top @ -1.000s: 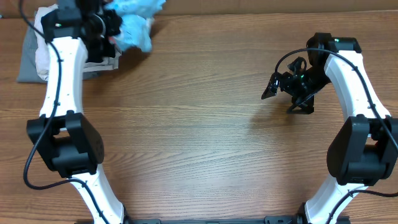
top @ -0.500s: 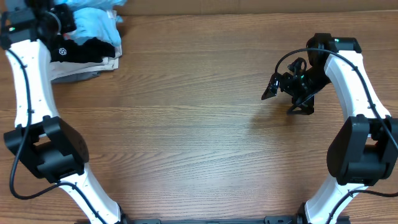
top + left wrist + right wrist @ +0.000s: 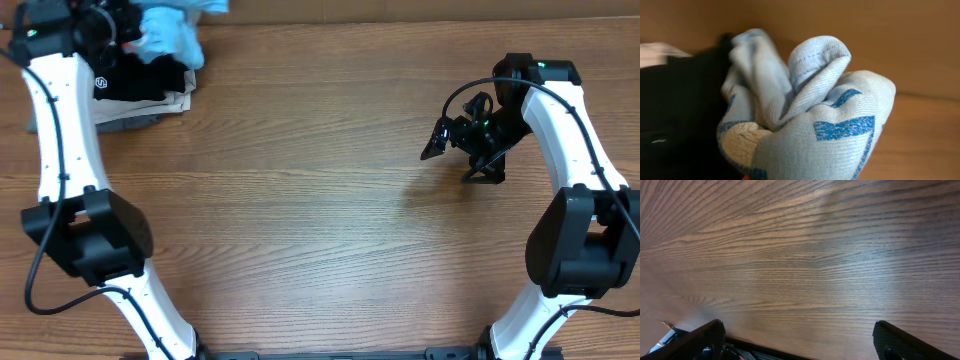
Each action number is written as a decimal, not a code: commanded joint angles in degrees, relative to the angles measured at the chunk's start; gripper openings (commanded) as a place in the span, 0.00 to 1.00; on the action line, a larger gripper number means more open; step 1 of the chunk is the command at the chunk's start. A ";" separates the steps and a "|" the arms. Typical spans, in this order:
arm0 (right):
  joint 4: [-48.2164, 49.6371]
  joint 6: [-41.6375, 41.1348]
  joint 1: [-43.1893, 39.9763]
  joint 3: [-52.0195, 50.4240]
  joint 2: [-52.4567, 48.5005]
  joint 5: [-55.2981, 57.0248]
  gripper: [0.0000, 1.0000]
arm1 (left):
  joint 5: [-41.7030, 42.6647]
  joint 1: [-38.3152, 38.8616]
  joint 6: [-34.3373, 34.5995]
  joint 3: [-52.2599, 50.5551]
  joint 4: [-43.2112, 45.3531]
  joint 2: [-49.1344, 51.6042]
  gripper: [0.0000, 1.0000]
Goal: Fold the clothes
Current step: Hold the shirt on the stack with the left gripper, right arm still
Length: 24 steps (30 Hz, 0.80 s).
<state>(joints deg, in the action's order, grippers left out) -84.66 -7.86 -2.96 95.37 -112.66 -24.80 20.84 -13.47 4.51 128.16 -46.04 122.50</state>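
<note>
Left arm is stretched to the far-left corner of the table (image 3: pixel 320 230). The T-shirt (image 3: pixel 172 30) is there, wadded into a light blue lump just beside the left gripper (image 3: pixel 130 30), at the back edge of the garment stack. We can't tell from overhead whether the lump hangs clear of the stack or rests on it.

In the left wrist view the shirt fills most of the frame. The thin knit is gathered into folds that converge to a pinch close to the lens, with blue printed lettering (image 3: pixel 845 127) on the lower fold. The left fingers are hidden under the cloth. We read them as clenched on the shirt from the way the fabric bunches at the camera.

The stack under and beside it:
- black garment (image 3: pixel 145 80) on top, with a small white logo (image 3: pixel 101 83) showing next to the arm
- folded beige garment (image 3: pixel 150 106) underneath, its edge sticking out toward the table centre
- a grey edge (image 3: pixel 32 115) showing left of the arm

The black cloth also shows dark and blurred at the left of the wrist view, right behind the blue wad.

Right gripper (image 3: pixel 452 150) is on the right half of the table, well apart from the clothes. In its wrist view both fingers (image 3: pixel 705 337) sit at the bottom corners, spread wide, with only bare wood grain between them. It is released and holds nothing.
</note>
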 commanded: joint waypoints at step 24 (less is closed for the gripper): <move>0.26 0.37 0.00 1.40 1.40 1.62 0.98 | -9.01 -3.50 10.82 7.80 -0.94 11.41 0.04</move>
<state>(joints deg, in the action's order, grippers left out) -84.55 -7.68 -2.96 95.37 -112.66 -23.49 13.54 -15.53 13.69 135.24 -47.66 128.09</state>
